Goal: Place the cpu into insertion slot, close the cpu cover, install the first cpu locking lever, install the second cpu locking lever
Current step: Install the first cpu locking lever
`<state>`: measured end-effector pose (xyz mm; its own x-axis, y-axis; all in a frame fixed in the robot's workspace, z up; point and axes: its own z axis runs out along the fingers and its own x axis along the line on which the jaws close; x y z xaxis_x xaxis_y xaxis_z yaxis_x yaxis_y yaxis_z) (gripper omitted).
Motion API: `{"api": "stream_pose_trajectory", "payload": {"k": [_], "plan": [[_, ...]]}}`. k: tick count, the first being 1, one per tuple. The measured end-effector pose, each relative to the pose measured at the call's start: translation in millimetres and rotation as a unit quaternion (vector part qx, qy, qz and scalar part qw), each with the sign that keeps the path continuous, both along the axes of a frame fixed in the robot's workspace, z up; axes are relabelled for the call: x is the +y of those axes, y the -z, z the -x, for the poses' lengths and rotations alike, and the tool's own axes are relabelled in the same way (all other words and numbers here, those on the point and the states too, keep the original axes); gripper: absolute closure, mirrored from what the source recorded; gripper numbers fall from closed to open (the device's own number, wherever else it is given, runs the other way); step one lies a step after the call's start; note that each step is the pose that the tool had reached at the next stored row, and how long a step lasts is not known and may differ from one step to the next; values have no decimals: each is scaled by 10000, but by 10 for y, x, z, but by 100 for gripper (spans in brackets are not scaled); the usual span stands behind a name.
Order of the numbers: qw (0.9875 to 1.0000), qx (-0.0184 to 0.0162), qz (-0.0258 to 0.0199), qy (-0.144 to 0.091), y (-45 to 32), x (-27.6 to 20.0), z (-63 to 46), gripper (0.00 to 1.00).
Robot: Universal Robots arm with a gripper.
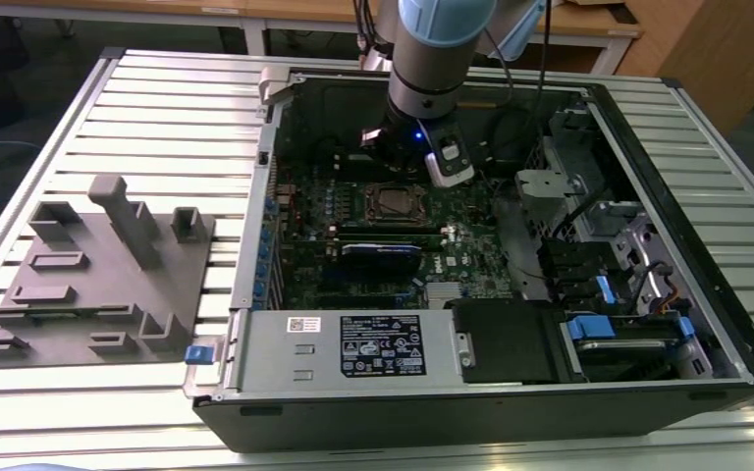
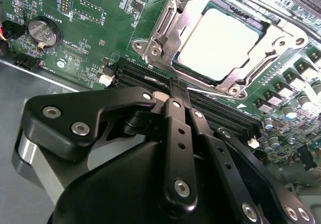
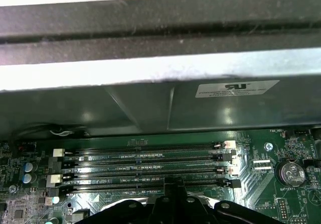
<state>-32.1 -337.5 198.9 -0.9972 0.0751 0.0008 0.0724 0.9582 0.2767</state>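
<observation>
Sitting flat in the slot (image 1: 391, 203), the cpu (image 2: 220, 43) is showing through the window of the cover (image 2: 163, 30), which is lying down over it. The gripper (image 2: 179, 91) is hanging just beside the far side of the cover. Its fingers are pressing together and holding nothing I can see. Its tip is nearly touching a thin lever (image 2: 155, 78). If the tip is slipping off that thin wire, it may be poking the memory slots (image 3: 140, 163) close by or scraping the board (image 2: 75, 43). If it is pushing too hard, the lever may be bending.
</observation>
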Motion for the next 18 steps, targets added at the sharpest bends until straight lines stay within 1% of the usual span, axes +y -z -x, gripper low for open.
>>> {"api": "stream_pose_trajectory", "payload": {"k": [18], "plan": [[10000,0,4,11,0,36,0,89]]}}
